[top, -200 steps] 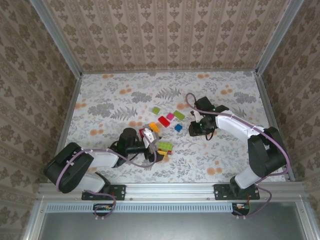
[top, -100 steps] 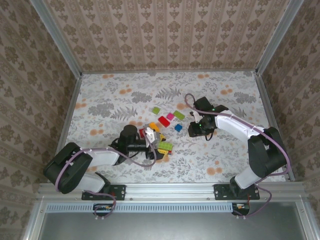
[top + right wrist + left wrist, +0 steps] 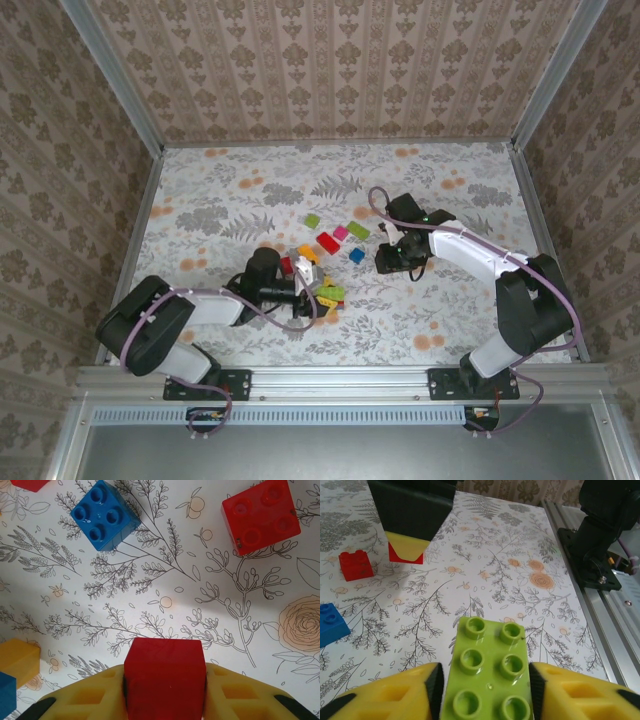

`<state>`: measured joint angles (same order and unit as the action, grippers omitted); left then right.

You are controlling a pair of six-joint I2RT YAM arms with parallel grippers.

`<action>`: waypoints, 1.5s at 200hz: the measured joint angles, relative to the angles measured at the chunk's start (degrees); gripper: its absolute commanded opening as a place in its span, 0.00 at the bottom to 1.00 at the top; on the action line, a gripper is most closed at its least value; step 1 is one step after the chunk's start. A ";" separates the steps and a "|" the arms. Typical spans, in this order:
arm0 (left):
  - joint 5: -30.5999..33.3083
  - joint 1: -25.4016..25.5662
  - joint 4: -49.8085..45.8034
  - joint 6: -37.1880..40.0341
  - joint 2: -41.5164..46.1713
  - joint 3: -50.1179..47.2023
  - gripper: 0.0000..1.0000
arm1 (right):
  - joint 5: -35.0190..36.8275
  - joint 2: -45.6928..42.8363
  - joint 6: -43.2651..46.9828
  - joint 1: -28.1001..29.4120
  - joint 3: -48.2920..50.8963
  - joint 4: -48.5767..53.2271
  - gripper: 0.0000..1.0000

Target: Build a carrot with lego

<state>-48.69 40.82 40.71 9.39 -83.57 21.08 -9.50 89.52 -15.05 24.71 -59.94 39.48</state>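
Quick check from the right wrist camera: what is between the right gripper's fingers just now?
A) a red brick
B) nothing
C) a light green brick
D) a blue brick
A: in the right wrist view, a red brick sits clamped between the yellow fingers of the right gripper, while the blue brick lies loose and apart from it.

Floral-print table [image 3: 485,560], lime-green brick [image 3: 487,675], red brick [image 3: 165,675], blue brick [image 3: 105,514], seemingly magenta brick [image 3: 340,232]
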 measured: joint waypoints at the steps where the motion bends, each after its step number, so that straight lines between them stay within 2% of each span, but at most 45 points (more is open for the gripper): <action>1: 0.00 0.00 0.00 0.02 0.00 0.02 0.45 | 0.00 0.00 0.00 0.00 -0.02 0.00 0.35; 25: -0.22 0.00 -0.42 0.33 -0.02 0.02 0.45 | 0.02 0.00 -0.02 0.04 -0.52 0.00 0.35; 63: -0.20 0.00 -0.33 0.85 -0.02 0.07 0.35 | 0.04 0.00 -0.42 1.14 -1.79 0.46 0.33; 93: 0.11 0.00 -0.11 0.96 -0.02 0.07 0.32 | 1.97 0.28 -2.05 4.59 -5.42 5.16 0.31; 139: 0.81 0.37 0.26 1.36 -0.22 0.07 0.32 | 3.67 -2.05 -8.96 12.63 -12.07 13.03 0.28; 221: 6.14 3.15 4.55 4.22 -1.62 -0.15 0.30 | 4.02 -4.17 -22.60 19.78 -13.62 16.50 0.27; 300: 7.19 3.78 5.40 4.83 -1.90 -0.15 0.30 | 7.21 -0.66 -27.67 24.17 -14.08 16.39 0.27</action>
<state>-41.50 44.60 46.11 14.22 -85.47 20.93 -2.28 88.86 -42.72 48.88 -74.02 55.88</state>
